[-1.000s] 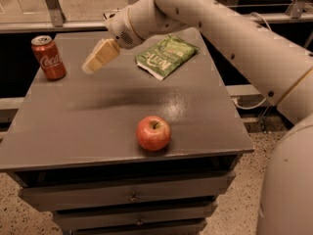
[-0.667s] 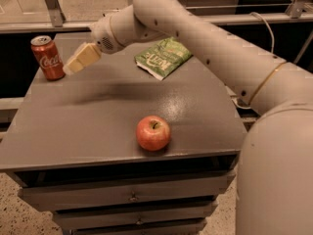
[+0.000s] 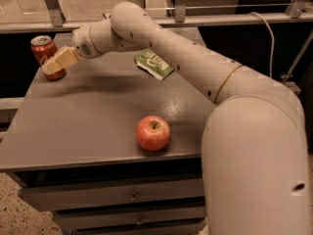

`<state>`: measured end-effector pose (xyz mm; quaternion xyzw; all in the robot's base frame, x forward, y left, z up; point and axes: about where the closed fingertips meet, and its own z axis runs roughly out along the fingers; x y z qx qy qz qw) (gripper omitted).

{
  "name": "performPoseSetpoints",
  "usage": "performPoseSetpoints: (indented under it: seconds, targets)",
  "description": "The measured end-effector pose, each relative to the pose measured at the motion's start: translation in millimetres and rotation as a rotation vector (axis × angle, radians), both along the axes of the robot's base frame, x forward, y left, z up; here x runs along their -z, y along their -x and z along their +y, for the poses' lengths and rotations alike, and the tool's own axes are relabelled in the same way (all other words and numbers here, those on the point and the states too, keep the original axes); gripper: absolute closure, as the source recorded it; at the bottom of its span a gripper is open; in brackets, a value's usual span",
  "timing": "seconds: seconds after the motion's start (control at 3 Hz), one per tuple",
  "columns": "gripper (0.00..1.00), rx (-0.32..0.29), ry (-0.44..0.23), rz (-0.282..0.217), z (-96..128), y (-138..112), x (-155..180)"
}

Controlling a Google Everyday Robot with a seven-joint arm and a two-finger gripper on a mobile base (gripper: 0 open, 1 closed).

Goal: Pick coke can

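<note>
The coke can (image 3: pixel 44 50), red with white lettering and a silver top, stands upright at the far left corner of the grey table (image 3: pixel 88 126). My gripper (image 3: pixel 53 65) reaches in from the right, and its pale fingers overlap the can's lower right side. The white arm stretches across the table's back half. A round red apple (image 3: pixel 153 132) sits near the table's front edge, well apart from the gripper.
A green snack bag (image 3: pixel 154 64) lies at the back middle of the table, partly under the arm. Metal rails and a ledge (image 3: pixel 205 18) run behind the table. Drawers (image 3: pixel 132 197) sit below the front edge. A cable (image 3: pixel 268 33) hangs at the right.
The gripper has moved left across the back of the table, from beside the green bag to the coke can. The can, apple and bag have stayed put.
</note>
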<state>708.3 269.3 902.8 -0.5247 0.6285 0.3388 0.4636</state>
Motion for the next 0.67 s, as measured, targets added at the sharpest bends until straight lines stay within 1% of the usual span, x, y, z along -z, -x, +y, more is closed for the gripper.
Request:
performPoseSetpoints:
  seconds: [0.33, 0.67]
  targets:
    - [0.00, -0.001, -0.029, 0.025, 18.9, -8.7, 6.2]
    - [0.26, -0.022, -0.028, 0.047, 47.9, -4.2, 15.2]
